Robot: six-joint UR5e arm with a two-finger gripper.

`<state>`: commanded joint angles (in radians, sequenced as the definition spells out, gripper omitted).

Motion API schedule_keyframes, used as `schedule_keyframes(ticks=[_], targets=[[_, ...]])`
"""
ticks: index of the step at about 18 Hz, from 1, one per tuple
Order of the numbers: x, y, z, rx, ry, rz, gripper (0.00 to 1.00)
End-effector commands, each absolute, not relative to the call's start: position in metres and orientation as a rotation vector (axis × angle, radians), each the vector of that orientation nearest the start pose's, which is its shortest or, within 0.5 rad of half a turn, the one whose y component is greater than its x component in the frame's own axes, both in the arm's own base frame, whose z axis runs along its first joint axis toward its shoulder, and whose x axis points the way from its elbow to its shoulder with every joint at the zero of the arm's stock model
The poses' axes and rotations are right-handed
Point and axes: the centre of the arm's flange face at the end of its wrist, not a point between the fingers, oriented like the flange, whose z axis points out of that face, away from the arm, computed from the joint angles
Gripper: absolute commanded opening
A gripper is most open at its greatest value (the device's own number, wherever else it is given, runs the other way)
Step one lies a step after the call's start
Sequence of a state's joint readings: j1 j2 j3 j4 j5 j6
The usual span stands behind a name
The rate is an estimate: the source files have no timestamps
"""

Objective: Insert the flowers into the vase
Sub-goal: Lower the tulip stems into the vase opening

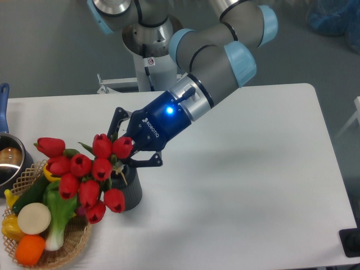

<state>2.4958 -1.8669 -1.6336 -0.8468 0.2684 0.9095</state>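
Observation:
The flowers (84, 174), a bunch of red tulips with green stems, are held in my gripper and lean left over the basket. The vase is small, dark grey and ribbed, upright on the white table. Most of its rim is hidden by the buds. My gripper (121, 153) reaches down from the upper right to just above the vase mouth. Its finger links are closed on the stems there. The fingertips are partly hidden behind the buds.
A wicker basket (73, 247) with yellow, green and orange vegetables sits at the front left, under the tulip heads. A steel pot (8, 160) with a blue handle is at the left edge. The arm's base stands behind the table.

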Motion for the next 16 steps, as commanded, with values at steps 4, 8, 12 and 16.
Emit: schedule_keyframes(ticks=[4, 8, 12, 16], targets=[[-0.331, 0.539, 0.431, -1.847, 0.253, -0.59, 0.04], [-0.327, 0.539, 0.422, -1.85, 0.26, -0.596, 0.04], [-0.321, 0.535, 0.401, -1.846, 0.3, -0.582, 0.05], [-0.32, 0.534, 0.391, -1.844, 0.316, -0.578, 0.07]])
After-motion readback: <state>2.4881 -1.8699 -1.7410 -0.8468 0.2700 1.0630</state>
